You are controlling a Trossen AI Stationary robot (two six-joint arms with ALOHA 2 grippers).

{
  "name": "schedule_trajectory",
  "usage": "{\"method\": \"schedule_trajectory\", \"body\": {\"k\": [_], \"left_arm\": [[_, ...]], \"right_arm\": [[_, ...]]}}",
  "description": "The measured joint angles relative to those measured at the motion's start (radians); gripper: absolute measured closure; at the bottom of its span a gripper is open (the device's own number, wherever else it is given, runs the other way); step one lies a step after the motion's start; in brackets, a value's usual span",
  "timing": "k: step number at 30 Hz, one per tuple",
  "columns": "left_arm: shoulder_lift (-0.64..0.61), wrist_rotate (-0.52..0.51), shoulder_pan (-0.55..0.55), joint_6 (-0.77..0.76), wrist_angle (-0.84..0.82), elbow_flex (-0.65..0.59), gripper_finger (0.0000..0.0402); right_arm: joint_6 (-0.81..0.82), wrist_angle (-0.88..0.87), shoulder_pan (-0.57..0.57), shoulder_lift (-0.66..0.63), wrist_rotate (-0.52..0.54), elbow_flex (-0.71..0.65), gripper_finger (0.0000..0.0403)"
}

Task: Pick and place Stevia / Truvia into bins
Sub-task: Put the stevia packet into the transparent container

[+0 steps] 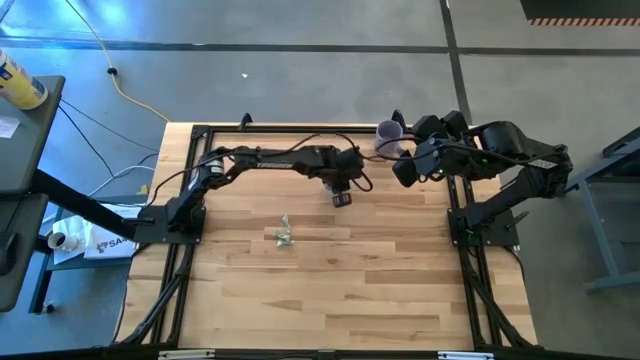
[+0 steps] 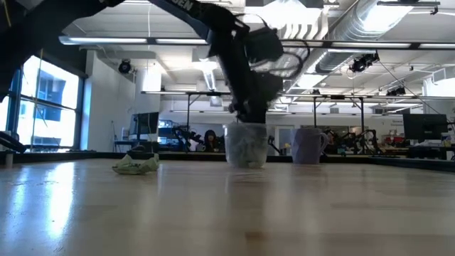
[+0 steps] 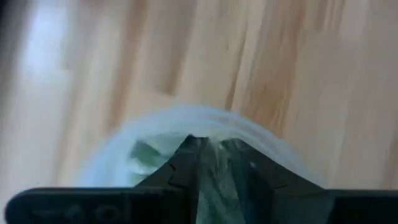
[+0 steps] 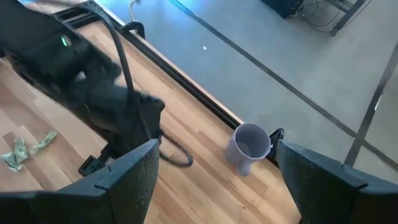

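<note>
A pale wooden table (image 1: 330,290) in an open workshop, the left arm over the cup.

From above, the left gripper (image 1: 342,197) is seen at the table's far middle, with a small heap of pale green and white paper sweetener packets (image 1: 284,236) lying nearer, well apart from it; the right gripper (image 1: 407,172) is held spread and idle beside the purple cup (image 1: 389,134). At table height, the small clear plastic cup (image 2: 247,145) stands directly under the left gripper, packets showing inside it. In the left wrist view, the fingers (image 3: 186,163) are partly open inside the rim; whether a packet is pinched cannot be told. The jaws are best opened while low within the rim.
</note>
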Motion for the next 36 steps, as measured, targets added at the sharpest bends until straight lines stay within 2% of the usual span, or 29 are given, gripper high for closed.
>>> {"method": "schedule_trajectory", "body": {"k": [8, 11, 13, 16, 19, 24, 26, 31, 36], "left_arm": [[-0.076, -0.098, 0.003, 0.011, -0.108, 0.164, 0.0276], [-0.079, -0.107, -0.006, 0.003, -0.301, 0.285, 0.0275], [-0.085, -0.098, -0.02, -0.017, -0.49, 0.357, 0.0275], [-0.096, -0.001, -0.065, -0.037, -0.7, 0.375, 0.0275], [-0.146, 0.053, -0.148, -0.142, -0.766, 0.304, 0.0275], [-0.247, -0.032, -0.264, -0.463, -0.722, 0.044, 0.0275], [-0.261, -0.027, -0.281, -0.627, -0.708, -0.076, 0.0275], [-0.34, -0.093, -0.314, -1.044, -0.577, -0.343, 0.0275], [-0.411, -0.074, -0.311, -1.229, -0.324, -0.512, 0.0275]], "right_arm": [[0.0, 0.0, 0.0, 0.0, 0.003, 0.0, 0.0089], [0.0, 0.0, 0.0, 0.0, -0.002, 0.0, 0.0089], [0.002, 0.0, 0.0, 0.0, -0.004, 0.0, 0.0089], [0.002, 0.0, 0.0, 0.0, -0.013, 0.0, 0.0089], [0.0, 0.0, 0.0, 0.0, -0.013, 0.0, 0.0089], [-0.006, 0.0, 0.0, 0.0, -0.007, 0.0, 0.0089], [-0.02, 0.0, 0.0, 0.0, -0.007, 0.0, 0.0089], [-0.044, 0.0, 0.0, 0.0, -0.01, 0.0, 0.0089], [-0.055, 0.0, 0.0, 0.0, -0.014, 0.0, 0.0089]]}}
